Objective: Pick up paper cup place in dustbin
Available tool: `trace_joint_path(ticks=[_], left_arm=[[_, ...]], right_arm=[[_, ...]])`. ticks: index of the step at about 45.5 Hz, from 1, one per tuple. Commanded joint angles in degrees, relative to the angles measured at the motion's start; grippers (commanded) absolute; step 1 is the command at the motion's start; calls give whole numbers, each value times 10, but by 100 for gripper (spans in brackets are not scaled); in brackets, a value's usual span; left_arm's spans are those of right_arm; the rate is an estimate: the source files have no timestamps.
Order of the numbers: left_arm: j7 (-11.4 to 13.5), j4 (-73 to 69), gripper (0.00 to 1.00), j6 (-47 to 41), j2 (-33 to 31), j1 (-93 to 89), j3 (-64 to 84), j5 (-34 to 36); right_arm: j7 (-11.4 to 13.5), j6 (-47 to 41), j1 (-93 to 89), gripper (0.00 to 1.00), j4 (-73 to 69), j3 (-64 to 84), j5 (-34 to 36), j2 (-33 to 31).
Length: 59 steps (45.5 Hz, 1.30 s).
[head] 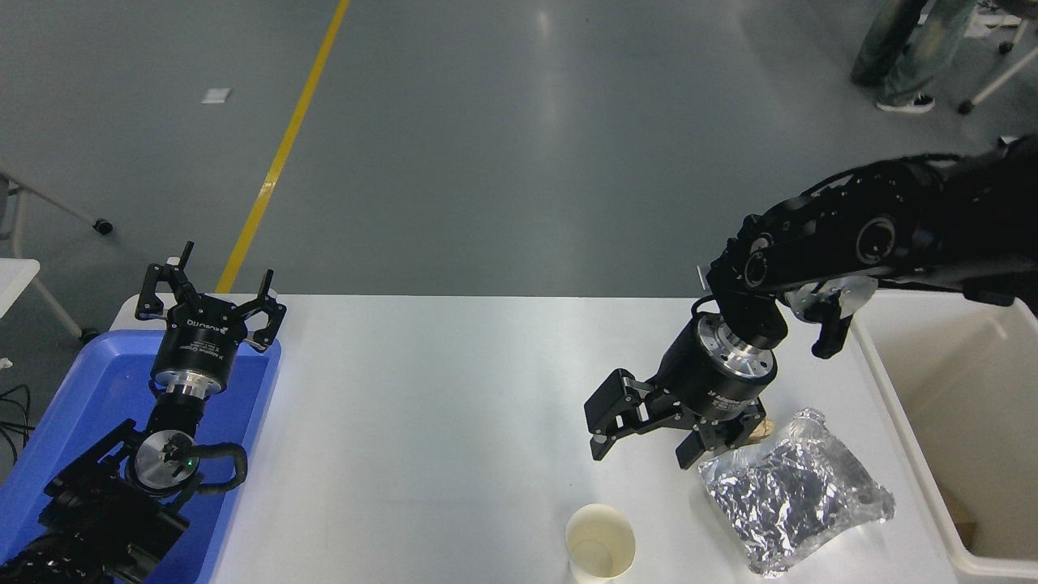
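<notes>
At the near edge of the worktop [454, 389], right of centre, you have the paper cup [600, 551] standing upright, mouth open to you, its cream inside showing and its base cut off by the bottom of the picture. Just to its right lies a crinkled silver foil bag [795, 499], apart from the cup. Your dustbin [892, 405] sits at the right end of the worktop, its thick cream rim running along the edge, with a scrap of brown visible low inside.

Down at your lower left, the left pincer [212, 296] is parked over the blue tray [89, 389], its fingers spread wide and pointing away from you.

Farther in, your right pincer [649, 438] hangs above the worktop, beyond the cup and not touching it. Its jaws are spread wide and hold nothing. A sliver of the brown paper ball [762, 430] peeks out from behind it, beside the bag's far corner.

Beyond the worktop, on the grey floor at the top right, you can see a person's legs [896, 57].
</notes>
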<state>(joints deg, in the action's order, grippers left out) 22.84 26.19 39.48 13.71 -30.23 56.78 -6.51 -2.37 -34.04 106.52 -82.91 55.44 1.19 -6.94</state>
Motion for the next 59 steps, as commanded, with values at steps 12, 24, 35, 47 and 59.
trace_joint_path(ticks=[12,24,35,47,59], left_arm=[[0,0,100,1,0,0,0,0],[0,0,100,1,0,0,0,0],[0,0,100,1,0,0,0,0],[0,1,100,1,0,0,-1,0],[0,0,100,1,0,0,-1,0]], right_arm=[[-2,64,-232,100,115,-69,-123,2],[-4,81,-286,89,148,-77,-170,-2],[-35,79,-292,1,151,-75,-201,-11],[-32,75,-281,0,149,-69,-203,-14],[-33,65,-242,0,136,-63,-192,-26]])
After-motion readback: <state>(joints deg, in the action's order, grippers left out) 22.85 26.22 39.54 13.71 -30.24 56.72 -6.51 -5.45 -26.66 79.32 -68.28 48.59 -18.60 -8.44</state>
